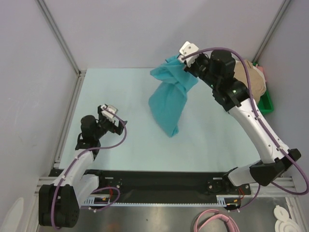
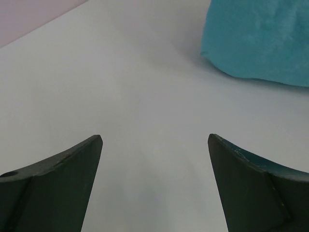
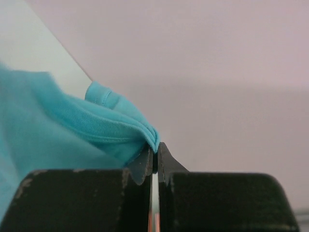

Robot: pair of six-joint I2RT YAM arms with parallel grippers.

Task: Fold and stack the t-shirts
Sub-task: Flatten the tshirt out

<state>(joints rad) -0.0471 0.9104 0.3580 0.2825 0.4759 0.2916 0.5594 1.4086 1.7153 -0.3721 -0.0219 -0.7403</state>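
Note:
A teal t-shirt (image 1: pixel 169 99) hangs bunched from my right gripper (image 1: pixel 186 65), which is shut on a folded edge of it near the back of the table. Its lower end rests on the pale table top (image 1: pixel 120 92). In the right wrist view the teal t-shirt (image 3: pixel 72 130) drapes left of the pinching fingertips (image 3: pixel 155 150). My left gripper (image 1: pixel 116 122) stands open low over the table at the front left, holding nothing. In the left wrist view a corner of the teal t-shirt (image 2: pixel 260 43) lies ahead to the right, beyond the open left gripper (image 2: pixel 154 140). Tan and pink t-shirts (image 1: pixel 256 79) lie behind the right arm.
A green plastic tray (image 1: pixel 266 104) sits at the right edge under the tan and pink cloth. Grey walls and metal frame posts (image 1: pixel 58 36) bound the table at the back and sides.

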